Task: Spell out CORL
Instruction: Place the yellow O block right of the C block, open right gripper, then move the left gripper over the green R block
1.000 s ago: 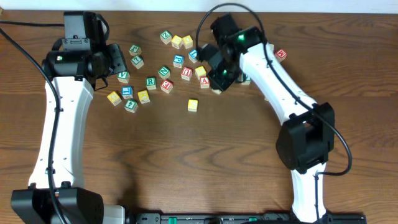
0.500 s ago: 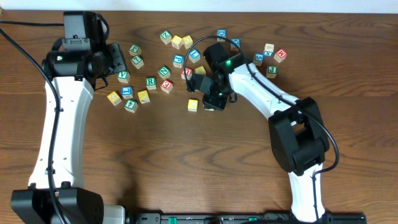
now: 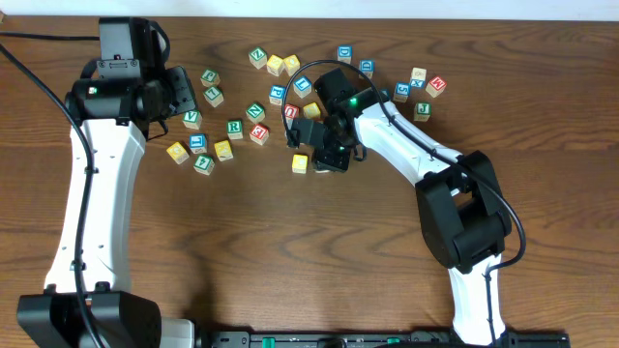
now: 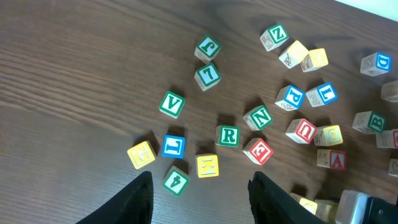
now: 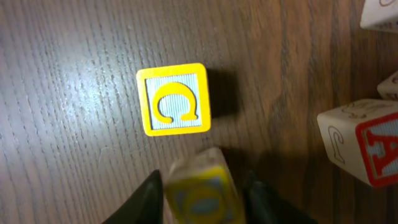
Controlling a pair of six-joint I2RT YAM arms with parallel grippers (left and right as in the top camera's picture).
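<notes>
Fingers of the right gripper (image 5: 204, 185) bracket a blurred yellow cube (image 5: 202, 198), jaws easing apart; whether they still grip it cannot be told. The cube sits just beside the yellow C cube (image 5: 174, 99), likely the second letter landing. A second ago this arm was up among the pile. Meanwhile the left gripper (image 4: 200, 199) hangs open, empty and unmoved, with the green R cube (image 4: 229, 135) ahead.

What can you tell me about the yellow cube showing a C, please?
The yellow C cube is a wooden-looking block; its top shows a yellow C on a pale panel with a yellow border. It sits flat on the table, touching nothing; a blurred yellow cube at the right gripper lies beside it.
</notes>
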